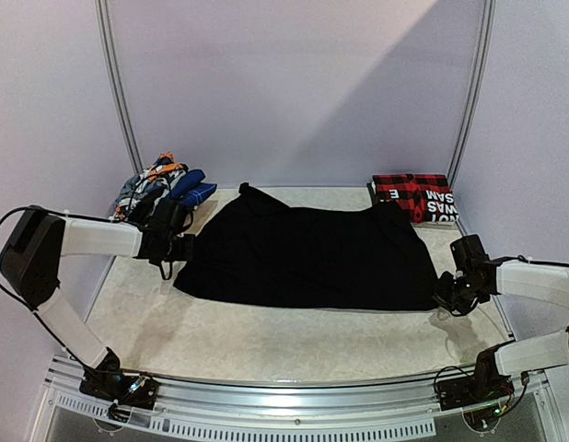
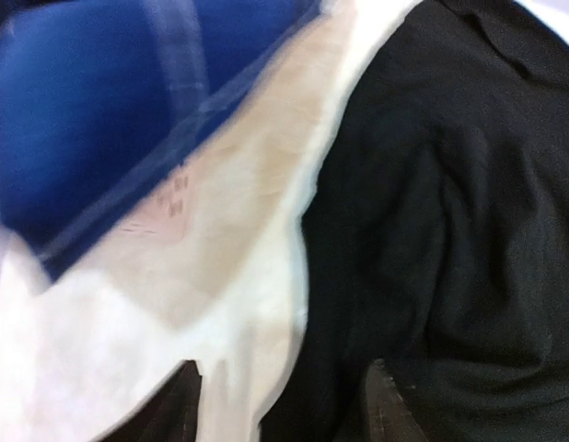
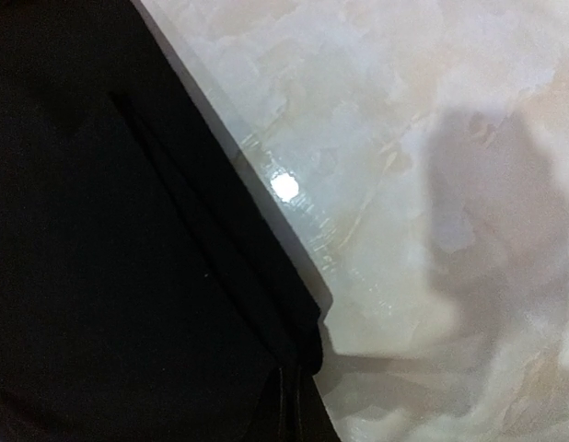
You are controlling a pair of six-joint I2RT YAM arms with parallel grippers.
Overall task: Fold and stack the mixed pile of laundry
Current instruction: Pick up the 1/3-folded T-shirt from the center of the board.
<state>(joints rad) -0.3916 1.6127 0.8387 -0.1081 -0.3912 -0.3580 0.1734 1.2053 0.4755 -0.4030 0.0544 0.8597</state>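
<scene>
Right gripper (image 1: 445,295) tight on black trousers (image 1: 303,258) corner

High rear view over table (image 1: 266,341), wrist views close, seemingly downward, sharing black trousers (image 1: 303,258)

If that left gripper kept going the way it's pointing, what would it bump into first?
Probably the black garment: the left gripper points across the table toward its edge. The blue cloth sits off to the side, though depth is unclear.
</scene>
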